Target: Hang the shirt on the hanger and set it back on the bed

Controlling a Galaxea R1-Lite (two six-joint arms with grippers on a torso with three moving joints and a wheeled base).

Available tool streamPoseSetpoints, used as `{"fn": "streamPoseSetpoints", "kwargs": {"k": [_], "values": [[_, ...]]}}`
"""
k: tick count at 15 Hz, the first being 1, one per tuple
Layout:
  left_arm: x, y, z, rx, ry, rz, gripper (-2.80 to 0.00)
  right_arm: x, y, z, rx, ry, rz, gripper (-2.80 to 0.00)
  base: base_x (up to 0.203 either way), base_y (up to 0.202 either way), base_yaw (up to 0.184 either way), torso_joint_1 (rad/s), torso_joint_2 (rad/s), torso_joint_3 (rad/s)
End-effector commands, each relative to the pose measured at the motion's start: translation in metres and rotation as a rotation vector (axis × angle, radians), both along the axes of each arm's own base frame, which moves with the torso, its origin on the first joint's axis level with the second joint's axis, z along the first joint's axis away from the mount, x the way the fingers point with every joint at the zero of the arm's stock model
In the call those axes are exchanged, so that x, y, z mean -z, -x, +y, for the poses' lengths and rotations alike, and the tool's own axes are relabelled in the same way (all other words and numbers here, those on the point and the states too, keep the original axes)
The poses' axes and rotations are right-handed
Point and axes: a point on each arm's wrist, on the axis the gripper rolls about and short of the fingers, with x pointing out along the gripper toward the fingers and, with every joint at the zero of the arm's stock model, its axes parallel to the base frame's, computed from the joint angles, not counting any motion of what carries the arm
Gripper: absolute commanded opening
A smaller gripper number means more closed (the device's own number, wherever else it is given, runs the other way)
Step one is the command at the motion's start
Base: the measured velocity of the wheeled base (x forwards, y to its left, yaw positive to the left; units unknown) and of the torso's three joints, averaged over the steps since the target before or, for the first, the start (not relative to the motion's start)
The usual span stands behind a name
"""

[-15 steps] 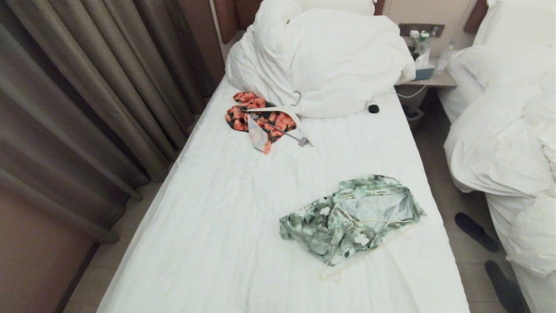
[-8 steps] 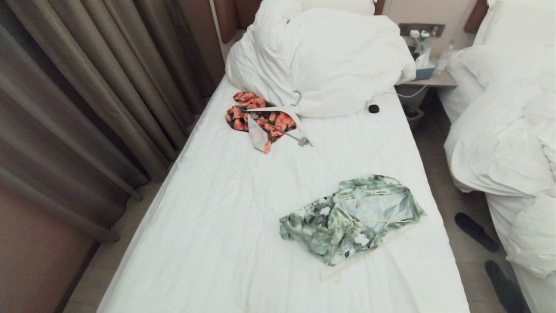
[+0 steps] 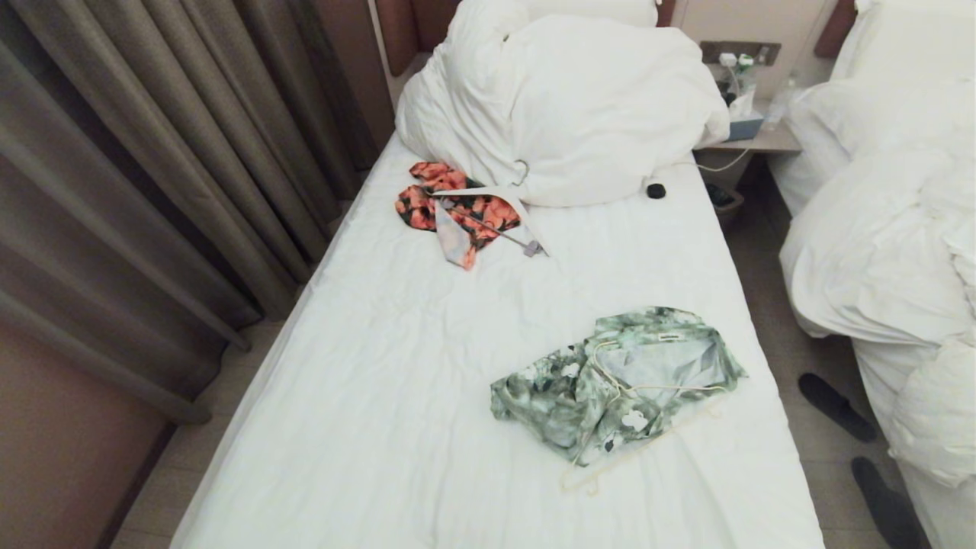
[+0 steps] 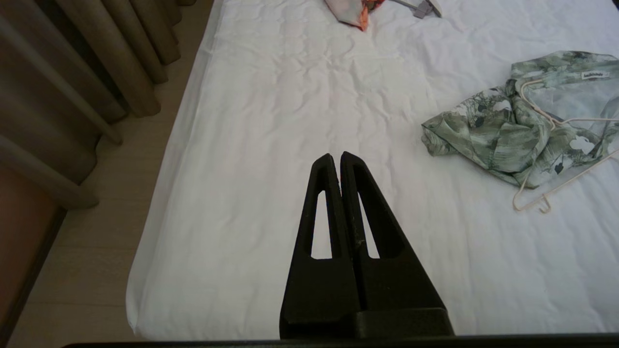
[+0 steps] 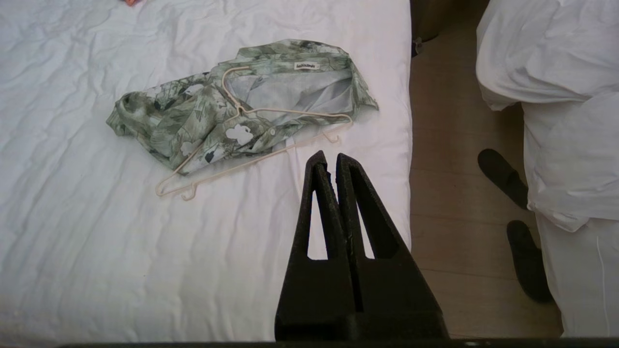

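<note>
Head view: shirt (image 3: 619,379) crumpled at 4 o'clock on bed (image 3: 427,366), white collar label unreadable, hanger (image 3: 645,418) lying on it; my left claw (image 4: 337,159) and right claw (image 5: 331,159) pinched closed, empty

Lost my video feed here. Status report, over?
Left hand and right hand shut, empty, short of the shirt. Shirt crumpled on the bed, hanger lying loose on top. Nothing in the way.

soft printed cloth shirt (image 3: 618,381), thin smooth hanger (image 3: 648,427), wrinkled matt bed (image 3: 381,396) sheet.
</note>
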Motion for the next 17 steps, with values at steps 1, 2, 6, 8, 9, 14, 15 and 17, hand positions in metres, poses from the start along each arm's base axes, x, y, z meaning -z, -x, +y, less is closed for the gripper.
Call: {"fn": "streamPoseSetpoints", "kwargs": {"k": [1,2,6,8,9,14,15,17], "values": [[0.0,-0.0001,0.0,0.0,0.0,0.001,-2.8,0.0,-0.0002,0.0,-0.001,0.001,0.003,-2.8,0.0,0.0,0.0,0.0,0.0,0.0],[0.0,-0.0002,0.0,0.0,0.0,0.002,-2.8,0.0,-0.0002,0.0,-0.001,0.001,0.003,-2.8,0.0,0.0,0.0,0.0,0.0,0.0],[0.0,-0.0002,0.0,0.0,0.0,0.002,-2.8,0.0,-0.0002,0.0,-0.001,-0.001,0.003,-2.8,0.0,0.0,0.0,0.0,0.0,0.0],[0.0,-0.0001,0.0,0.0,0.0,0.001,-2.8,0.0,-0.0002,0.0,-0.001,0.002,0.003,-2.8,0.0,0.0,0.0,0.0,0.0,0.0],[0.0,-0.0002,0.0,0.0,0.0,0.002,-2.8,0.0,-0.0002,0.0,-0.001,0.002,0.003,-2.8,0.0,0.0,0.0,0.0,0.0,0.0],[0.0,-0.0002,0.0,0.0,0.0,0.002,-2.8,0.0,-0.0002,0.0,-0.001,0.002,0.003,-2.8,0.0,0.0,0.0,0.0,0.0,0.0],[0.0,-0.0001,0.0,0.0,0.0,0.001,-2.8,0.0,-0.0002,0.0,-0.001,0.001,0.003,-2.8,0.0,0.0,0.0,0.0,0.0,0.0],[0.0,-0.0002,0.0,0.0,0.0,0.002,-2.8,0.0,-0.0002,0.0,0.001,-0.001,0.003,-2.8,0.0,0.0,0.0,0.0,0.0,0.0]]}}
